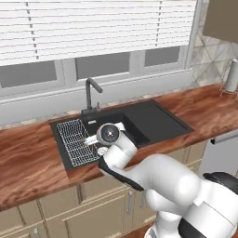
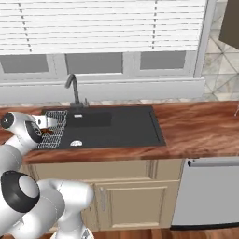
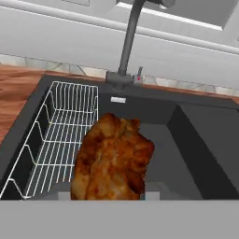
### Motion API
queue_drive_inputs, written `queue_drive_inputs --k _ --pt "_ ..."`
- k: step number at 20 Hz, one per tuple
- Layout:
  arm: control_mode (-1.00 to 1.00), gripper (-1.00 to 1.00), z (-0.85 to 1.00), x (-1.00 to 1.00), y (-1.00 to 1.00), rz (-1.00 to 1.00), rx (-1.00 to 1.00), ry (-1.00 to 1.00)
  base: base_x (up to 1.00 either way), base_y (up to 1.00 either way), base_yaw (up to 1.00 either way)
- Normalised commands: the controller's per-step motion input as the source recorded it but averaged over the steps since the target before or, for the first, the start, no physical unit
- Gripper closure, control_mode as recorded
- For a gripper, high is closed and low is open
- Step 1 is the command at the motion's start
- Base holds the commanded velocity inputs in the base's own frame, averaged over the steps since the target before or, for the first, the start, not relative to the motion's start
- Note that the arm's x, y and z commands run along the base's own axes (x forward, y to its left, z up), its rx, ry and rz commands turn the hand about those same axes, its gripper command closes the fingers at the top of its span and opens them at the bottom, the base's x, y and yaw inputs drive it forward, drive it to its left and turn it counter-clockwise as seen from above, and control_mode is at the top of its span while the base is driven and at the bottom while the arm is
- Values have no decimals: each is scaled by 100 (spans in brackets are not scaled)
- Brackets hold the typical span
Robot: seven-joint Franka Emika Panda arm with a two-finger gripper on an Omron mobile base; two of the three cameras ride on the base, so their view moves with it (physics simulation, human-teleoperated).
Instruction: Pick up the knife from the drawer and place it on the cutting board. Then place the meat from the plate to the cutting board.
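Note:
The meat [image 3: 112, 158], a golden-brown to reddish lump, hangs right in front of the hand camera and covers my fingertips. My gripper [image 1: 94, 140] is shut on it, above the left basin of the black sink [image 1: 155, 122]. From the right base view the gripper [image 2: 46, 125] sits over the wire rack, with a sliver of the meat [image 2: 47, 132] showing red under the hand. The knife, the drawer, the cutting board and the plate are out of view.
A white wire rack [image 3: 65, 126] lines the left basin and a dark faucet [image 1: 91, 95] rises behind it. Wooden counter [image 2: 196, 126] runs to both sides. A paper towel roll [image 1: 231, 75] stands far right, a dishwasher [image 2: 210, 191] below the counter.

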Motion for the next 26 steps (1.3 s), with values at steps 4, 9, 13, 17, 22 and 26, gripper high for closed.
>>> queue_drive_inputs --k 4,9,13,17,22,26 --pt "100 100 0 0 0 0 0 0 39 -100 -10" --pt "100 100 0 0 0 0 0 0 49 -100 -7" --pt "100 100 0 0 0 0 0 0 47 -100 -7" --pt "100 100 0 0 0 0 0 0 48 -100 -7" --pt "100 100 0 0 0 0 0 0 47 -100 -7" --pt "100 100 0 0 0 0 0 0 44 -100 -7"
